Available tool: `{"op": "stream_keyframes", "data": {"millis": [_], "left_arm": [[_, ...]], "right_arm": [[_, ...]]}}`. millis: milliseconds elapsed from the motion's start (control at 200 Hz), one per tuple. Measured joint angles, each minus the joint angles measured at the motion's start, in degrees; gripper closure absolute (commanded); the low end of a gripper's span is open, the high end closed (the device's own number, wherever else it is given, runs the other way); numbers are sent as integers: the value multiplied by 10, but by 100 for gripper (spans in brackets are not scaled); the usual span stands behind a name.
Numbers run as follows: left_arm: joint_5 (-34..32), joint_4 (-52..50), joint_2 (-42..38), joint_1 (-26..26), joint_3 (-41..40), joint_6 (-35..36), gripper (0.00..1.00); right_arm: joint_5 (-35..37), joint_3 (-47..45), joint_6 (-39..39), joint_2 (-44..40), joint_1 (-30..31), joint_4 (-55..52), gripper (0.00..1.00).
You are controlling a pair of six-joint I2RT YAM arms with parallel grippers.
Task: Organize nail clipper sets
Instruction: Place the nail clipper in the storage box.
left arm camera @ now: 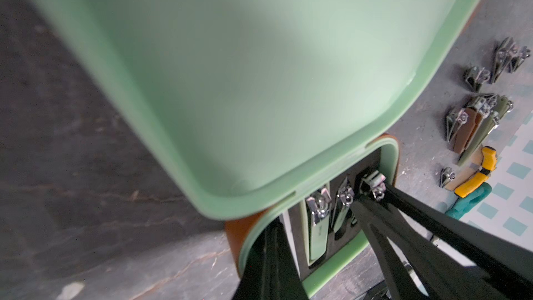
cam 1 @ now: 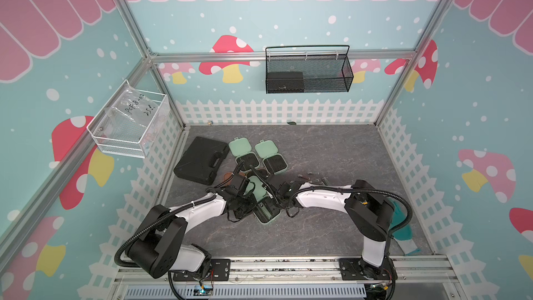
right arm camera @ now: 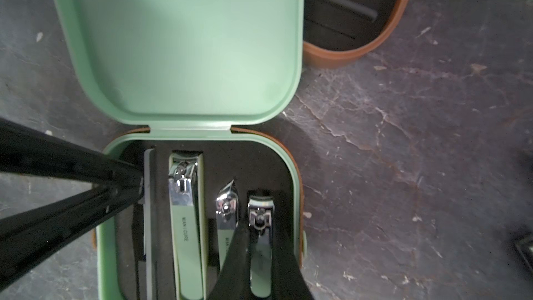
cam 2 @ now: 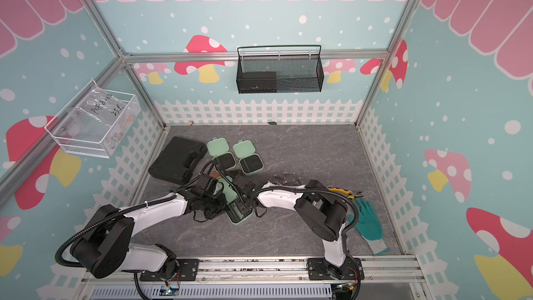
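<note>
An open mint green case [right arm camera: 294, 174] lies at the table's middle [cam 1: 268, 215], its lid [left arm camera: 230, 67] up. Its black insert holds a large clipper [right arm camera: 186, 220], a slanted clipper [right arm camera: 226, 212] and a grey file [right arm camera: 148, 226]. My right gripper [right arm camera: 261, 235] is shut on a small clipper [right arm camera: 261, 212] in the outermost slot. My left gripper [right arm camera: 137, 186] is shut, its tips on the insert's edge beside the file. Two more open mint cases [cam 1: 243, 151] [cam 1: 269, 157] lie behind. An open brown case [right arm camera: 346, 53] sits next to the lid. Loose clippers [left arm camera: 476, 116] lie to the right.
A large black case with a handle [cam 1: 202, 160] lies at the back left. Yellow-handled pliers [cam 2: 343, 191] and a teal glove [cam 2: 367, 220] lie by the right arm. A black wire basket [cam 1: 308, 70] hangs on the back wall, a white one [cam 1: 129, 122] on the left wall.
</note>
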Motion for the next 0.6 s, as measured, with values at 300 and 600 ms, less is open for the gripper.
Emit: {"op": "stream_keyframes", "data": {"millis": [300, 600], "left_arm": [[0, 0, 0, 0, 0, 0, 100], [0, 0, 0, 0, 0, 0, 100]], "right_arm": [[12, 0, 3, 7, 5, 0, 95], [19, 17, 3, 13, 7, -23, 81]]}}
